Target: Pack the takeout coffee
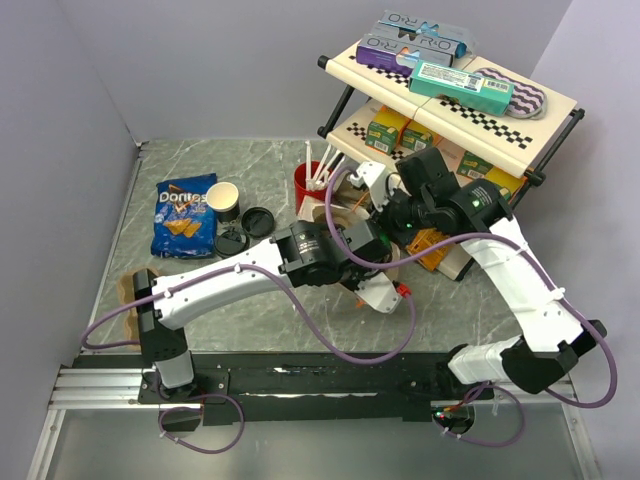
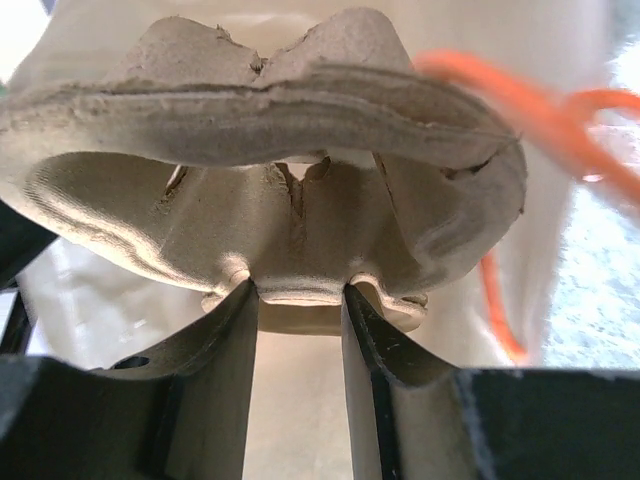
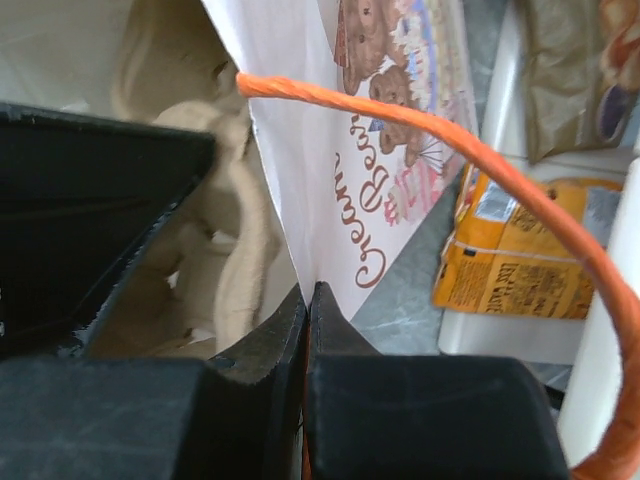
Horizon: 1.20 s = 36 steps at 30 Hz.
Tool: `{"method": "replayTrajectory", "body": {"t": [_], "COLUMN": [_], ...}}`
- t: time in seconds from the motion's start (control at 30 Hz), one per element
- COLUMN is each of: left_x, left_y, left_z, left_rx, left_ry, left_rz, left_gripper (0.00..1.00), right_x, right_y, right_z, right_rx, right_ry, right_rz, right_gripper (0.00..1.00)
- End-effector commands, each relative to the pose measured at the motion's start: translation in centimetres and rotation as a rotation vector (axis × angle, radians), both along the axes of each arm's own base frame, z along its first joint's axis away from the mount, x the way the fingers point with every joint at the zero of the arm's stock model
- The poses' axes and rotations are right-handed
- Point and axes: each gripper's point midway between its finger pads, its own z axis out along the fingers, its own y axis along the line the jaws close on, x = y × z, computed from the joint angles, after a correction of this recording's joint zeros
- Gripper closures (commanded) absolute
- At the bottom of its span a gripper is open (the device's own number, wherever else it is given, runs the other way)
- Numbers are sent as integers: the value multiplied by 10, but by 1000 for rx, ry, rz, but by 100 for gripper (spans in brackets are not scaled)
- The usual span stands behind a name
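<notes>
Left pincer (image 2: 300, 292) is clamped narrow on the rim of a pulp carrier (image 2: 270, 220), which sits inside a white paper bag (image 3: 340, 150). Right pincer (image 3: 310, 300) pinches the bag's wall flat between its fingers, orange handle (image 3: 480, 160) looping past, apparently holding the mouth open. The cup (image 1: 222, 200) stands in the upper left of the top view, well apart from both arms, beside the chips (image 1: 183, 215) on the counter (image 1: 250, 310); it is uncovered, and a black lid (image 1: 258, 221) lies near it. The step in hand looks like seating the carrier. Next, the left pincer would need to let go, reach the cup and keep it upright.
</notes>
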Motion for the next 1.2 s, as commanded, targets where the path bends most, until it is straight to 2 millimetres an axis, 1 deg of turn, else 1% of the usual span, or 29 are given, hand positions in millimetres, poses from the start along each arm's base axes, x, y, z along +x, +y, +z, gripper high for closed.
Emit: {"method": "replayTrajectory", "body": {"t": [0.0, 0.07, 0.1, 0.17, 0.2, 0.23, 0.33, 0.47, 0.5, 0.53, 0.57, 0.6, 0.63, 0.67, 0.7, 0.73, 0.77, 0.8, 0.83, 0.87, 0.97, 1.03, 1.07, 1.1, 1.13, 1.17], "left_x": [8, 7, 10, 11, 10, 10, 7, 10, 8, 9, 10, 10, 17, 19, 22, 26, 28, 30, 32, 31, 29, 31, 31, 30, 25, 21], "left_y": [-10, -14, -11, -11, -9, -12, -13, -13, -10, -7, -3, 5, 8, 15, 21, 25, 26, 27, 26, 25, 16, 15, 15, 12, 7, 6], "left_z": [25, 28, 27, 22, 19, 11, 6, 17, 26, 30, 25, 33, 33, 22, 27, 28, 29, 34, 39, 54, 68, 67, 63, 69, 68, 73], "left_rx": [-80, -87, -73, -45, -28, -12, 10, -14, -42, -60, -50, -74, -83, -52, -64, -61, -60, -68, -82, -118, -186, -183, -178, -205, -228, -249], "left_ry": [-101, -121, -142, -146, -134, -117, -92, -113, -111, -107, -106, -119, -134, -138, -152, -166, -176, -190, -190, -188, -165, -183, -182, -179, -147, -134], "left_rz": [61, 58, 72, 80, 85, 88, 86, 100, 100, 105, 105, 105, 107, 113, 121, 128, 132, 143, 148, 147, 140, 132, 128, 116, 95, 83], "left_gripper": [99, 99, 99, 99, 99, 99, 99, 99, 99, 99, 99, 99, 99, 99, 99, 99, 99, 99, 99, 99, 99, 99, 99, 99, 99, 99], "right_x": [-18, -21, -22, -25, -26, -27, -26, -23, -23, -24, -25, -25, -26, -27, -27, -28, -28, -28, -27, -27, -28, -28, -27, -27, -26, -26], "right_y": [-5, -9, -10, -12, -12, -12, -12, -15, -15, -15, -14, -14, -12, -12, -11, -11, -12, -14, -16, -17, -17, -17, -17, -17, -18, -19], "right_z": [0, -5, -7, -12, -12, -11, -9, -10, -10, -11, -11, -11, -12, -12, -12, -13, -13, -16, -17, -20, -24, -24, -25, -26, -26, -27], "right_rx": [27, 15, 8, -1, 2, 8, 16, -2, 1, 3, 7, 10, 14, 16, 17, 15, 9, 0, -10, -16, -8, -1, 0, -2, 1, 4], "right_ry": [31, 41, 46, 60, 63, 68, 61, 47, 46, 50, 52, 54, 59, 60, 62, 68, 67, 69, 63, 70, 95, 97, 100, 104, 110, 113], "right_rz": [-12, -24, -31, -31, -31, -35, -40, -48, -44, -43, -41, -41, -34, -30, -27, -21, -21, -21, -28, -29, -43, -50, -52, -52, -58, -61], "right_gripper": [100, 100, 100, 100, 100, 100, 100, 100, 100, 100, 100, 100, 100, 100, 100, 100, 100, 100, 100, 100, 100, 100, 100, 100, 100, 100]}}
